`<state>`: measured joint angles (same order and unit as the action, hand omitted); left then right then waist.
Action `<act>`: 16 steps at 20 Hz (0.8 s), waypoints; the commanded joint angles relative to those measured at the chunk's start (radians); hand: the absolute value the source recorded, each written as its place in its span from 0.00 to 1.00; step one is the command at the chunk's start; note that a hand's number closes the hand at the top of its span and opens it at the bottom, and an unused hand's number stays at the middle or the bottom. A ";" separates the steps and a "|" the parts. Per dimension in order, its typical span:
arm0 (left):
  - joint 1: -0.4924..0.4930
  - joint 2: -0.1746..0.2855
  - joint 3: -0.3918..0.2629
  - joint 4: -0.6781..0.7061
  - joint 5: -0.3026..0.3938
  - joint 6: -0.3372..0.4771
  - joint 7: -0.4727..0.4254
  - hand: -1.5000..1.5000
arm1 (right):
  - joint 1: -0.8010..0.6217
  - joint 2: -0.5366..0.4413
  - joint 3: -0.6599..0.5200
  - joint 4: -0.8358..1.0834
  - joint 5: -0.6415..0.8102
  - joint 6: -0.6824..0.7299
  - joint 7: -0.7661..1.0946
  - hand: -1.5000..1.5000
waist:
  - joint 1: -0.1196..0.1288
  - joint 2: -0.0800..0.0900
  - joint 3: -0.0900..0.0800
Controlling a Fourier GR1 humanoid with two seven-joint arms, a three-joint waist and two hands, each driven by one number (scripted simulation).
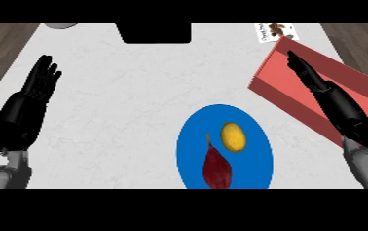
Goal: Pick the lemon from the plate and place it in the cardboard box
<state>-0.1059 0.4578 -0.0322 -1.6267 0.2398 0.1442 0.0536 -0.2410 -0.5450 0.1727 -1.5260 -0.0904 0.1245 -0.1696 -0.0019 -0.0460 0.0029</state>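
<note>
Right hand (310, 76) released, fingers straight, hovering over the red box (279, 88); left hand (39, 86) open too, raised at the tabletop's left edge; lemon (233, 137) down-left of the right hand, well apart from it, on the blue plate (193, 142) just beside a dark red vegetable (217, 169). Probably light, firm, waxy-skinned — likely to roll; best cupped across its short middle, from above.
</note>
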 commanded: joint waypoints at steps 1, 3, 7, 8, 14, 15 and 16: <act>0.035 -0.029 0.009 -0.068 0.001 0.014 0.028 0.50 | 0.003 0.031 -0.036 -0.037 -0.025 0.000 0.045 0.00 | 0.005 0.043 -0.003; 0.031 -0.013 0.045 0.003 0.060 -0.029 0.040 0.50 | 0.020 0.106 -0.046 -0.066 -0.106 -0.048 0.129 0.00 | -0.002 0.043 -0.004; 0.080 -0.052 0.034 0.018 0.102 -0.006 0.107 0.50 | 0.021 -0.048 -0.154 -0.046 0.124 -0.250 0.159 0.00 | -0.037 0.033 -0.011; 0.083 -0.047 0.044 0.013 0.136 -0.029 0.133 0.50 | 0.053 0.147 -0.213 -0.063 -0.011 -0.360 0.098 0.00 | -0.030 0.037 -0.002; 0.110 -0.045 0.072 0.015 0.156 -0.064 0.125 0.50 | 0.334 0.207 -0.101 -0.413 0.036 -0.309 -0.140 0.00 | -0.023 0.038 -0.003; 0.107 -0.068 0.031 -0.050 0.135 -0.037 0.174 0.50 | 0.275 0.194 -0.078 -0.361 0.095 -0.306 -0.129 0.00 | -0.005 0.042 -0.003; 0.115 -0.022 0.090 -0.028 0.179 -0.092 0.167 0.50 | 0.355 0.183 -0.055 -0.428 0.118 -0.298 -0.127 0.00 | -0.008 0.041 -0.003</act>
<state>-0.0038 0.4081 0.0208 -1.6360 0.3825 0.0941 0.1910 0.0002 -0.3573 0.0648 -1.8183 -0.0500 -0.1712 -0.2579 -0.0158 -0.0064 -0.0001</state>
